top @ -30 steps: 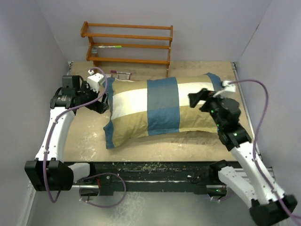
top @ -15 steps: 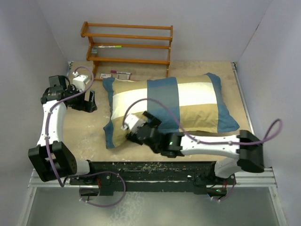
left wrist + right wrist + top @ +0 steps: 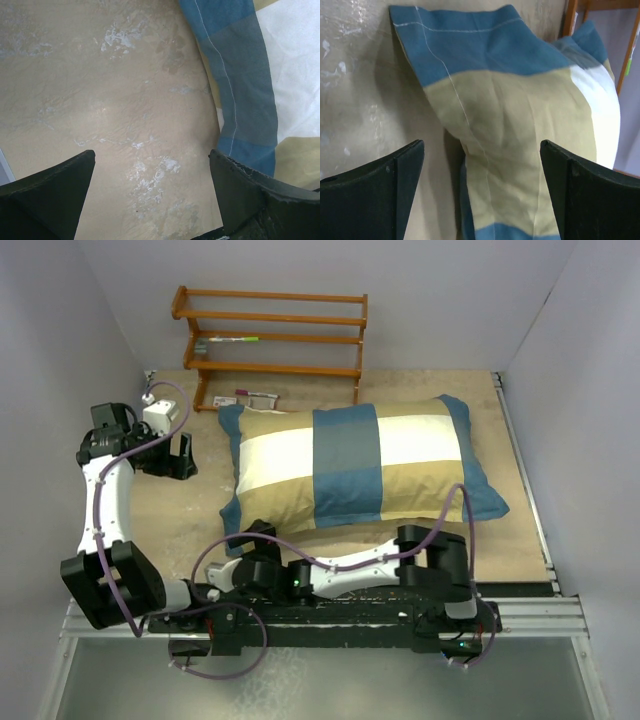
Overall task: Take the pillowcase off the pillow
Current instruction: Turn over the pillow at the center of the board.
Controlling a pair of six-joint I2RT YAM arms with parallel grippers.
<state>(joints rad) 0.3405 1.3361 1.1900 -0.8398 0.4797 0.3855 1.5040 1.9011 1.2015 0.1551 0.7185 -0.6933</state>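
The pillowcase (image 3: 350, 465), in tan, cream and blue blocks, lies across the middle of the table with the pillow hidden inside it. My left gripper (image 3: 183, 458) is open and empty over bare table, just left of the pillowcase's blue left edge (image 3: 240, 85); the table shows between its fingers in the left wrist view (image 3: 150, 160). My right arm lies folded low along the near edge. My right gripper (image 3: 250, 537) is open at the pillowcase's near-left corner. In the right wrist view (image 3: 481, 145) the tan and blue corner fabric (image 3: 520, 110) lies between the open fingers, not gripped.
A wooden rack (image 3: 270, 335) stands at the back, with a green-and-white item (image 3: 232, 339) on a shelf. A small flat item (image 3: 257, 397) lies on the table in front of it. Grey walls close in on both sides.
My right arm swung from the pillow's right end across to its near-left corner and now lies low. My left gripper drew back left, off the pillowcase's left edge.
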